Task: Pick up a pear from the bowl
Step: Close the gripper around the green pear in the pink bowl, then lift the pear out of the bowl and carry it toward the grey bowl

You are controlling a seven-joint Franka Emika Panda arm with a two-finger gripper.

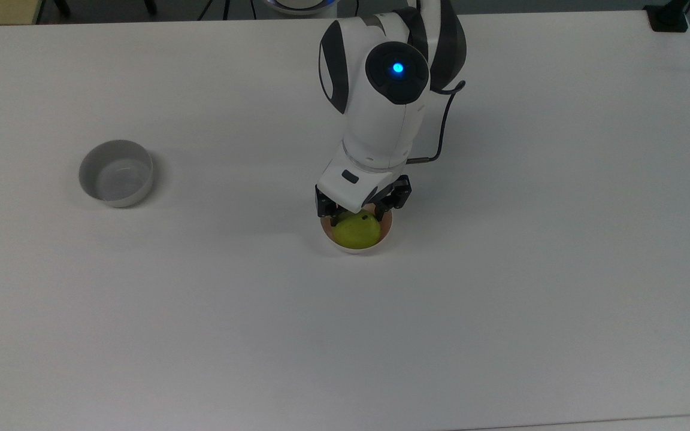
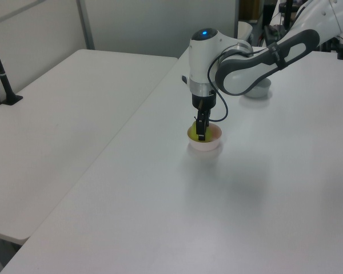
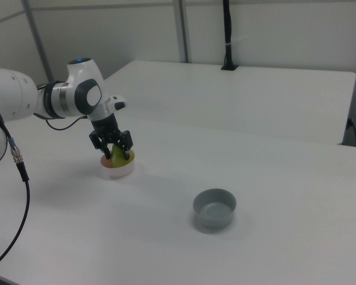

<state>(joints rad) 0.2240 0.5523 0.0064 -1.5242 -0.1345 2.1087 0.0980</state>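
While the arm is bent down over the middle of the white surface (image 1: 501, 299), the pincer (image 1: 362, 211) is seen lowered into the pale pink bowl (image 1: 384, 230), pointing straight down. Its two dark fingers (image 3: 127, 145) are spread apart and stand on either side of the pear (image 1: 355, 230), one at each flank; in the right view a gap is noted between the fingers with the fruit showing between them. Whether the pads already touch the skin cannot be told. The pear (image 3: 117, 155), yellow-green with a small dark spot on top, is seated inside the bowl (image 3: 118, 171) and fills most of it. In the left view the pincer (image 2: 201, 136) is seen edge-on as a single dark bar dropping onto the pear (image 2: 194, 133), with the bowl (image 2: 208, 144) resting flat on the surface. A second bowl (image 1: 116, 173), grey-white and holding nothing, is recorded well apart at the top view's left; in the right view the same bowl (image 3: 214, 209) lies toward the right view's lower right. A black cable (image 1: 441, 129) is looped from the wrist alongside the arm.
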